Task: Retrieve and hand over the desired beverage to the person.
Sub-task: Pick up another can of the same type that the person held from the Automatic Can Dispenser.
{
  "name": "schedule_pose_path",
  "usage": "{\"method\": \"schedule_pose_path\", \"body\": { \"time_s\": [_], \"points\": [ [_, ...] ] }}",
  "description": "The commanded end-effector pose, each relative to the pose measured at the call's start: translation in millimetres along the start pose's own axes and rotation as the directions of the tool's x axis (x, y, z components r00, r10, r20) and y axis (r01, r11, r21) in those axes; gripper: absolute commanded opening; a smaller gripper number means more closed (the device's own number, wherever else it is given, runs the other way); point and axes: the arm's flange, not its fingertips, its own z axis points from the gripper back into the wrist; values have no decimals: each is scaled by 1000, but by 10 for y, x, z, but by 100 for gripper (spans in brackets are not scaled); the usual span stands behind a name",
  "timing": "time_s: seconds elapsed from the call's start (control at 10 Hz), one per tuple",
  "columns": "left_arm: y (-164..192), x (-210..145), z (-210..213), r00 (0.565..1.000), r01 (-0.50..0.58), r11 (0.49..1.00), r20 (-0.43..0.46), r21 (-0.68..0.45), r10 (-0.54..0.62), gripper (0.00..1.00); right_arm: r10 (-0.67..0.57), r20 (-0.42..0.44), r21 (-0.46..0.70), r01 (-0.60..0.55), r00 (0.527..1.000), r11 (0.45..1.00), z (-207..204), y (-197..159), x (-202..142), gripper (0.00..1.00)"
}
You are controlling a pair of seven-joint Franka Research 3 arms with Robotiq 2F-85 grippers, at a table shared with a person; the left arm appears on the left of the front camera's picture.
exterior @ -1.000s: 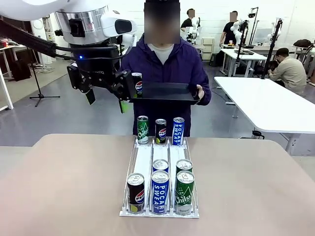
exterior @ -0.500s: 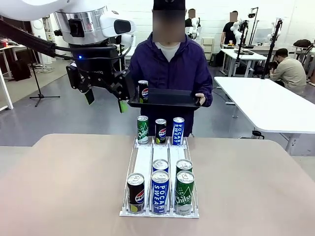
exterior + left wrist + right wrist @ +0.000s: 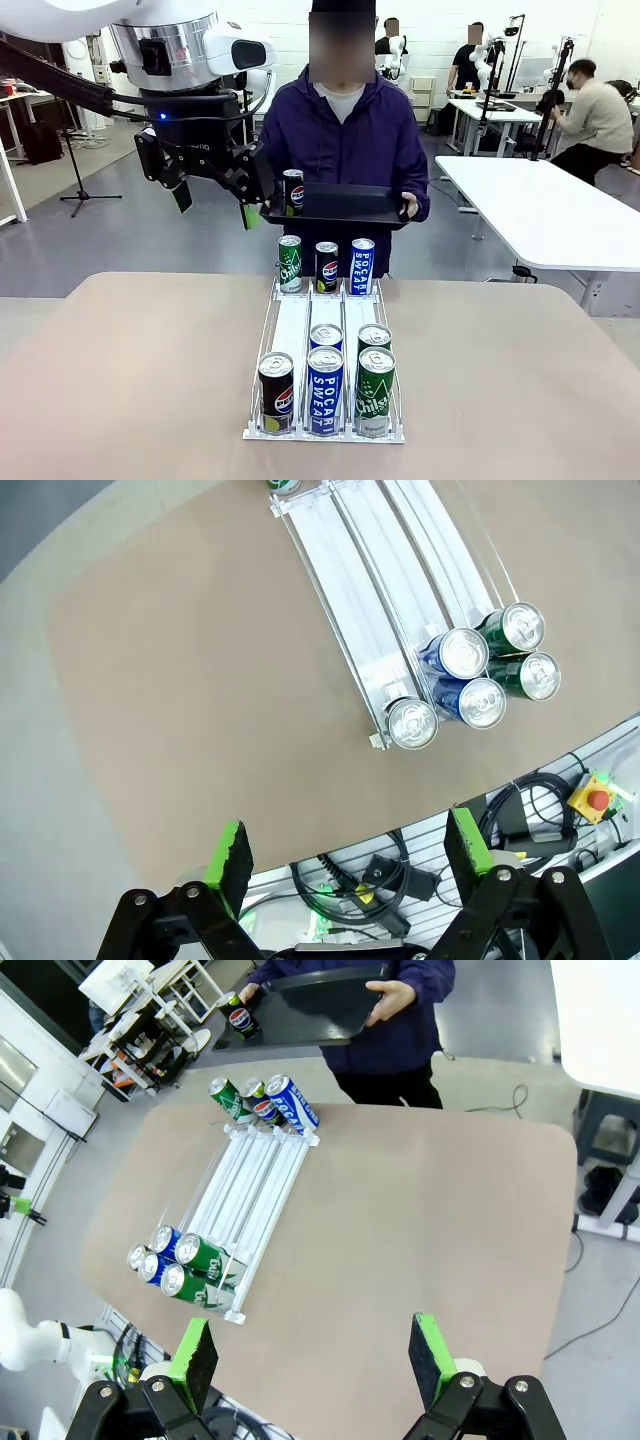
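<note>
Open lab room, white benches at the back. The tan table (image 3: 120, 360) lay below the tray (image 3: 350, 205), on the robot's side of it. The person (image 3: 345, 140) stood behind the tray and held it level at waist height, one hand (image 3: 409, 207) gripping its robot's-right end. The white rack (image 3: 292, 325) sat on the table under the tray's near edge, with spare cans (image 3: 325, 378) at both ends of its lanes.

The left gripper (image 3: 215, 207) hung just beside the tray's robot's-left end, fingers spread wide and pointing down with nothing between them. The left wrist view confirmed the gap was empty. Whether the gripper's body touched the tray could not be told. The right gripper (image 3: 310, 1360), likewise spread and empty, hung high over the table, well apart from the tray.

The Pepsi can (image 3: 292, 192), the requested drink, stood upright on the tray, close to its robot's-left rim, so delivery appeared complete.

Hazards, as judged:
- The can was tall and narrow and stood at the tray's extreme end, so any tilt of the hand-held tray could topple it or roll it off.
- The left gripper was very near that end, so a sideways or rising retreat could clip the rim, jolt the tray and upset the can.
- A retreat away from the tray looked safest.
</note>
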Motion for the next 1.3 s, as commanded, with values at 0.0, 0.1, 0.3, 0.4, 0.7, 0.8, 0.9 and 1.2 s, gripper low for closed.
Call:
{"method": "schedule_pose_path", "body": {
  "time_s": [0.0,0.1,0.3,0.4,0.7,0.8,0.9,1.2],
  "points": [
    [19,-7,6,1000,9,1000,-6,1,-9,100,12,14,34,-12,1000,999,-7,-15,19,100],
    [19,-7,6,1000,9,1000,-6,1,-9,100,12,14,34,-12,1000,999,-7,-15,19,100],
    [19,-7,6,1000,9,1000,-6,1,-9,100,12,14,34,-12,1000,999,-7,-15,19,100],
    [19,-7,6,1000,9,1000,-6,1,-9,100,12,14,34,-12,1000,999,-7,-15,19,100],
    [386,-92,56,990,118,987,87,-105,-110,100,12,14,34,-12,1000,999,-7,-15,19,100],
    [844,-195,80,973,211,957,133,-197,-188,100,12,14,34,-12,1000,999,-7,-15,19,100],
    [1277,-322,10,953,294,922,147,-250,-264,100,12,14,34,-12,1000,999,-7,-15,19,100],
    [2279,-541,-331,935,335,853,255,-401,-248,100,12,14,34,-12,1000,999,-7,-15,19,100]
  ]
}}
